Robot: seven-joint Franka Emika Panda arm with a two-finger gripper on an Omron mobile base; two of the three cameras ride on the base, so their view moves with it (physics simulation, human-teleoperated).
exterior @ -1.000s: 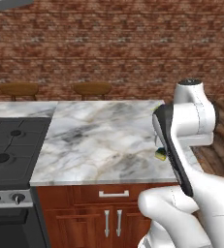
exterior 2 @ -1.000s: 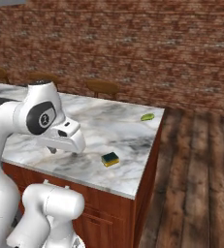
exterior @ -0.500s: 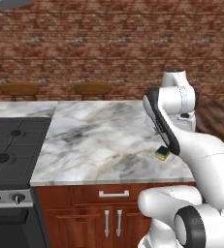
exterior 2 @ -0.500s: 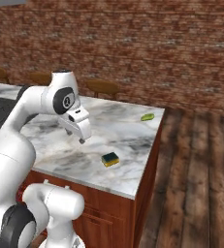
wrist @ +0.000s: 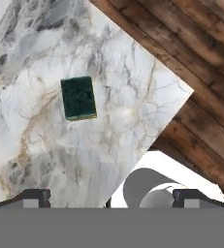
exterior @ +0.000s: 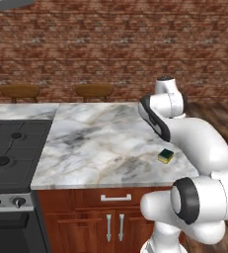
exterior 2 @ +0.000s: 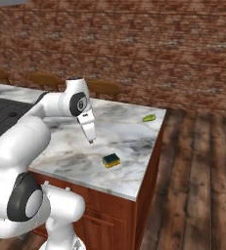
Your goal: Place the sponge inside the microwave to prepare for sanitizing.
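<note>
Right base view gives you the gripper (exterior 2: 91, 141) hanging over the marble counter (exterior 2: 129, 141), fingers pointing down, above the middle of the counter's near half. Jaws stand wide apart and hold nothing; hand view shows the two dark fingertips (wrist: 36, 197) far apart at the bottom.

You see the sponge (exterior 2: 111, 160) lying flat on the counter, green top, yellow body, near the front edge and toward the right-hand corner. It sits just beside the gripper, toward the counter's front, not touching it. Left base view puts the sponge (exterior: 166, 156) close to the counter's front right corner, partly next to the white arm. Hand view shows the sponge (wrist: 78, 98) as a dark green rectangle on the marble, well inside the edge.

You also get a small green item (exterior 2: 149, 117) near the counter's far right corner, well apart from the sponge; too small to tell what it is. A black stove top (exterior: 9, 153) adjoins the counter's left edge. Three wooden stools (exterior: 94, 90) stand beyond the counter's far edge, against the brick wall (exterior: 110, 44).
</note>
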